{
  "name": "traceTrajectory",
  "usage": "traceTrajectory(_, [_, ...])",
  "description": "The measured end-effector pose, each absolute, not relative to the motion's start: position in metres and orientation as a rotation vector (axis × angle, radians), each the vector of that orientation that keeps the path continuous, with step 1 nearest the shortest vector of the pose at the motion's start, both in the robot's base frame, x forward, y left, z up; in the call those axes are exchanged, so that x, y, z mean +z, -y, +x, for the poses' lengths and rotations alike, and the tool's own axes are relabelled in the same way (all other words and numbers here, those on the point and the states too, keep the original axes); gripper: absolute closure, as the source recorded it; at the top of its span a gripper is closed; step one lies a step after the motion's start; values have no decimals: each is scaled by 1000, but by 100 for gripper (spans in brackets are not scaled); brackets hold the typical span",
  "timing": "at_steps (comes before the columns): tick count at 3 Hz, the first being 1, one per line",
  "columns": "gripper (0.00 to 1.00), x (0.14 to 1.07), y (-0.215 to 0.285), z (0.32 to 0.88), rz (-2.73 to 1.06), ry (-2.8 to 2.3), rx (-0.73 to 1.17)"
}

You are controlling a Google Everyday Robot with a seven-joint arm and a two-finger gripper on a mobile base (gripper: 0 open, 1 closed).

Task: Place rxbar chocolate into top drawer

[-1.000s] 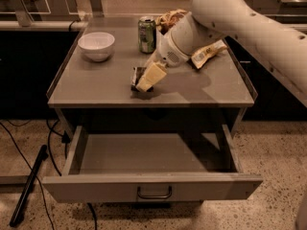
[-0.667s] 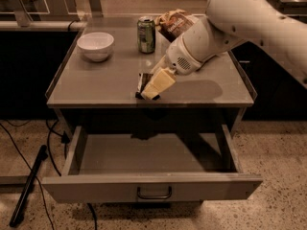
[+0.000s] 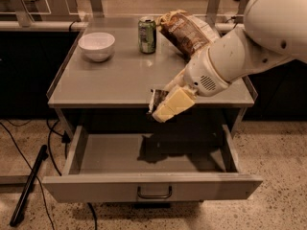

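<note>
My gripper hangs at the front edge of the grey table, above the back of the open top drawer. Its pale fingers are shut on the rxbar chocolate, a small dark bar that shows only as a dark strip at the fingers' left side. The bar is held in the air, clear of the tabletop. The drawer is pulled out wide, its grey floor bare apart from my arm's shadow, and its dark bail handle sits at the centre of the front panel.
On the table stand a white bowl at the back left, a green can at the back middle and a crinkled brown chip bag beside it. A black cable and rod lie on the floor left.
My gripper has lifted the bar off the tabletop and carried it forward past the table's front edge, over the open drawer. The camera view has stayed the same.
</note>
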State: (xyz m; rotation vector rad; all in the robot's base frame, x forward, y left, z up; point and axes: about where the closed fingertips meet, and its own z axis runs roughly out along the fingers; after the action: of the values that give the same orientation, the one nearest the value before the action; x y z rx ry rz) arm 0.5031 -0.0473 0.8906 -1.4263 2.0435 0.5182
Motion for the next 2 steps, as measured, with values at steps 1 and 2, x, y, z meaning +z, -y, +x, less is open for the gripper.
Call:
traceTrajectory(1, [100, 891, 47, 503, -1427, -2044, 518])
traceTrajectory(2, [100, 864, 49, 502, -1435, -2043, 480])
